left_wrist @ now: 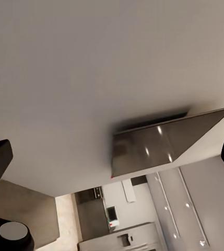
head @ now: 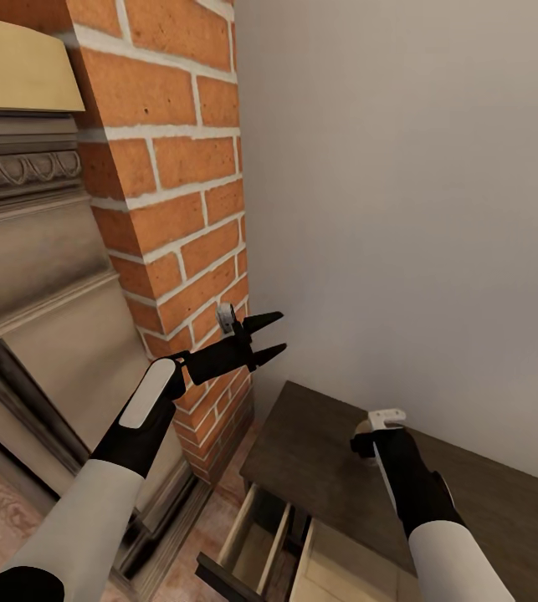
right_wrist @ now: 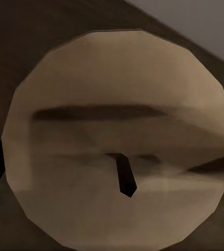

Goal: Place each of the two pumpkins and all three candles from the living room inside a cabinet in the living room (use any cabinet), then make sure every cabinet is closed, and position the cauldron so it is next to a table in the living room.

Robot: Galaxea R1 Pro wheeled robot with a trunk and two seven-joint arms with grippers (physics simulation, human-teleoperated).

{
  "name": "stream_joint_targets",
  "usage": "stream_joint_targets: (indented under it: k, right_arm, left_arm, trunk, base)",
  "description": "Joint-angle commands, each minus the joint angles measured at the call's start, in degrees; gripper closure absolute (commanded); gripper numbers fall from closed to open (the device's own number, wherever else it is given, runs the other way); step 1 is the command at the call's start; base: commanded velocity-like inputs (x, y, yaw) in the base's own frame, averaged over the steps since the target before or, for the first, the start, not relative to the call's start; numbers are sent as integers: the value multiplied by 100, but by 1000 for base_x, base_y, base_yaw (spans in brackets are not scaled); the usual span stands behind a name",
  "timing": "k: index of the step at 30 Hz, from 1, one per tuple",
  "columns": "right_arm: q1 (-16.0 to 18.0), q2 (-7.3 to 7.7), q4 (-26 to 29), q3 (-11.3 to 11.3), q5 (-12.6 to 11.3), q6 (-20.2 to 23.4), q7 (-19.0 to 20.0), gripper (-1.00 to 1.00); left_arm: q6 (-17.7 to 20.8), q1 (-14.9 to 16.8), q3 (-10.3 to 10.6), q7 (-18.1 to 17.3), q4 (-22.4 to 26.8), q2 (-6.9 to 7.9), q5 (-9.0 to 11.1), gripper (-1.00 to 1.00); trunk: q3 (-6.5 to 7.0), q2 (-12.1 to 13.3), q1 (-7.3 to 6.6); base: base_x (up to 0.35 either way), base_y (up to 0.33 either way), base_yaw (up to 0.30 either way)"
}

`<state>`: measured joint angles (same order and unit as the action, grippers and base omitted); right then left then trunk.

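Open drawer (head: 256, 543): it is nearest, pulled out of the cabinet (head: 319, 451), and pale inside. Nothing can be seen in the part that shows.
Candle (right_wrist: 119, 136): it is a fat, round, tan candle with a short dark wick. It stands on the dark cabinet top near the wall, right under the right wrist.
How it will handle: it looks stiff and light, not floppy. The wax may be a bit slippery, so a firm, gentle squeeze seems best.
Where to hold: on its round sides, near the middle, and not by the wick.
Right gripper (head: 367, 447): the arm points down over the candle. Its jaws are hidden, so I cannot tell if they are wide or closed, or if they touch the candle.
Left gripper (head: 273, 334): the arm is bent and held up, in front of the brick wall (head: 185, 209). Its jaws are spread apart and hold nothing.
Far off: a plain grey wall (head: 402, 209) stands behind the cabinet.
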<state>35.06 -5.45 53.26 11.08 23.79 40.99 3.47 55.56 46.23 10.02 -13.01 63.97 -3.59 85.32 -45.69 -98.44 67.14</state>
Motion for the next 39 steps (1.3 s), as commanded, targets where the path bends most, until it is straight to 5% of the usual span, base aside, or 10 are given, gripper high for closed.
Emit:
stream_joint_targets:
  k: [1, 10, 22, 39]
  right_arm:
    - [0, 0, -35, -4, 9, 0, -5, 100]
    - [0, -9, -295, -34, 38, -3, -6, 100]
    - [0, -9, -310, -45, 38, -3, -10, 100]
    - [0, -9, -315, -43, 38, 0, -13, 100]
  left_arm:
    - [0, 0, 0, 0, -23, 0, 1, -100]
    - [-611, 0, 16, 1, -362, -18, 7, -100]
    - [-694, 0, 8, 24, -1307, 355, -48, -100]
    - [-669, 0, 60, 53, -1349, 241, -51, -100]
  trunk:
    - [0, 0, 0]
    - [0, 0, 0]
    - [72, 160, -88]
    - [377, 842, -461]
  base:
    - [0, 0, 0]
    - [0, 0, 0]
    - [0, 0, 0]
    - [0, 0, 0]
